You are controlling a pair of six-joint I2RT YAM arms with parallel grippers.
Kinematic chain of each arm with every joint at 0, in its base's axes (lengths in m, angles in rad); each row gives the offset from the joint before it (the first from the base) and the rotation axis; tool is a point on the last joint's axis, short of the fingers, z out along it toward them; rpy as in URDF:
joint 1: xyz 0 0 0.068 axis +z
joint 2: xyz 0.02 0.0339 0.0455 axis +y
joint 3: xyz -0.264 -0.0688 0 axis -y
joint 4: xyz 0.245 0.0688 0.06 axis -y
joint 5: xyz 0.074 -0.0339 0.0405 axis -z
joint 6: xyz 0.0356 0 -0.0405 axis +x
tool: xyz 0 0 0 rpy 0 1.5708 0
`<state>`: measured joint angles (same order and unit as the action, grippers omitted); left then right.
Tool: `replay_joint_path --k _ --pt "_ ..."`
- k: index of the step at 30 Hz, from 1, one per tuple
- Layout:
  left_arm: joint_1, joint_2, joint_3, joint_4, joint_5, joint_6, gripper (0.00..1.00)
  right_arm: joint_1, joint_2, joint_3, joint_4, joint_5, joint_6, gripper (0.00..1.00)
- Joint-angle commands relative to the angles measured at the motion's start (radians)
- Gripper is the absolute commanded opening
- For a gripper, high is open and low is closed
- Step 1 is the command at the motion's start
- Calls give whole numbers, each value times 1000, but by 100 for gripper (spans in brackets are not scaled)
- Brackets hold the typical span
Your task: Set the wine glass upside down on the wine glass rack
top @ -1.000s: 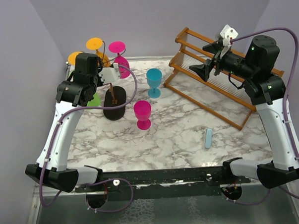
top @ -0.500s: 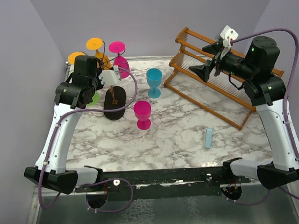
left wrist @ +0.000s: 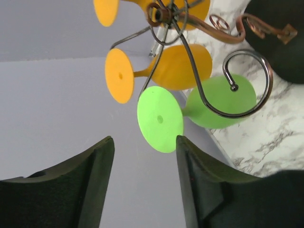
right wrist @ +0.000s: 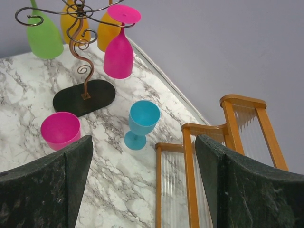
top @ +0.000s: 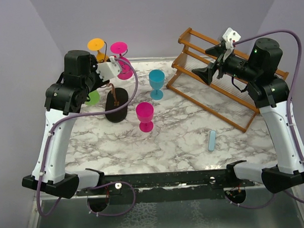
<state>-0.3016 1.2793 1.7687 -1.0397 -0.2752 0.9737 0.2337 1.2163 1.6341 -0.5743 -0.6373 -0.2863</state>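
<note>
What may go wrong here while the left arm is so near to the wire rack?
The open left gripper sits close to the hanging green glass; a small bump may lift it off its curl.
The wine glass rack has a slim post and carries four glasses, so a push may tip it.
Reaching for the upright pink glass may topple it.

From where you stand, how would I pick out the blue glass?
Start at the wire rack's black oval base, left on the table. To its right, before the wooden rack, stands the blue glass: upright, the only blue one, its neighbour pink.
</note>
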Motion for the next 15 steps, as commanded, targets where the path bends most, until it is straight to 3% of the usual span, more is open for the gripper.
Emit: replay_joint_path --k 1,4,10,15 --pt "-3 -14 91 86 59 -154 65 -5 14 17 15 -16 -15 88" --pt "-3 3 139 133 54 -254 82 -5 38 27 0 -57 -17 87" --pt "-2 73 212 222 24 -411 98 -4 90 5 15 -171 26 84" --pt "-1 138 287 258 40 -490 99 20 168 -7 30 -228 102 81"
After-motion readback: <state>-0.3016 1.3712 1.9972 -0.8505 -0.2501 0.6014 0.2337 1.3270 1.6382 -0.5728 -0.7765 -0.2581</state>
